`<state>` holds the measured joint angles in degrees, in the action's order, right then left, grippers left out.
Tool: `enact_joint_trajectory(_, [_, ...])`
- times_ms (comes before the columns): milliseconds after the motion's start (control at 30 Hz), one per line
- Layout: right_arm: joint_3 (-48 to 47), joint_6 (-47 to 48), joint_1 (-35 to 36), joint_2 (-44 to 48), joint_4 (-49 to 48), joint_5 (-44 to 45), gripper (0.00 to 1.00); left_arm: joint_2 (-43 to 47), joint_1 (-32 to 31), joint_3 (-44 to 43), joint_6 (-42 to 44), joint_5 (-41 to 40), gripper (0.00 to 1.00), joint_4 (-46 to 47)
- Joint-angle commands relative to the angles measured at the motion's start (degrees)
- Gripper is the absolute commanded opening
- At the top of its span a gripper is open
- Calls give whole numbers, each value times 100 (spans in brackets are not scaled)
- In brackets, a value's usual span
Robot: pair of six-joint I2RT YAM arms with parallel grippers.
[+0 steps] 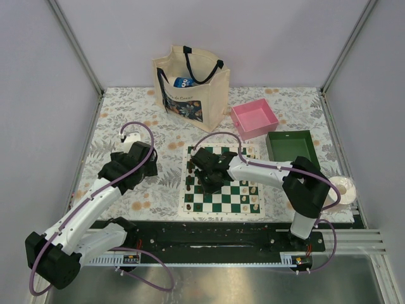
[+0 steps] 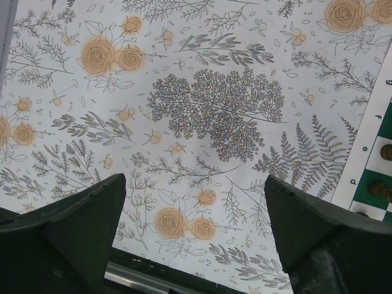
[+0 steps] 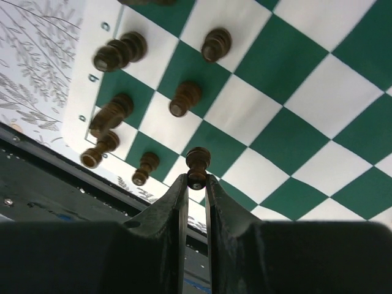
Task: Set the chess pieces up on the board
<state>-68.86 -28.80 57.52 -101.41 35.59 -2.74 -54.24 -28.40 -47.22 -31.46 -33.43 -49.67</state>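
The green-and-white board (image 1: 235, 196) lies on the floral cloth in front of the arms. Dark pieces (image 1: 189, 182) stand along its left side and cream pieces (image 1: 254, 190) along its right. My right gripper (image 1: 207, 175) hovers over the board's left half. In the right wrist view it (image 3: 196, 179) is shut on a dark brown pawn (image 3: 198, 160), held over the squares near the board's edge. Several dark pieces (image 3: 184, 98) stand beside it. My left gripper (image 1: 123, 170) is open and empty over the cloth left of the board. Its fingertips (image 2: 113, 187) are wide apart, with the board's edge (image 2: 366, 147) at the right.
A cream tote bag (image 1: 190, 79) stands at the back. A pink tray (image 1: 254, 117) and a green tray (image 1: 292, 147) sit at the back right of the board. A white roll (image 1: 345, 189) lies at the right edge. A black rail (image 1: 215, 235) runs along the near edge.
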Motion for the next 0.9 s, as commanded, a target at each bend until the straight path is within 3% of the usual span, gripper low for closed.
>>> enact_joint_trajectory(0, [-444, 172, 146, -204, -62, -156, 13, 19, 28, -147, 70, -217, 99, 107])
enact_joint_trajectory(867, [-699, 190, 330, -626, -61, 55, 16, 19, 28, -156, 70, -243, 99, 115])
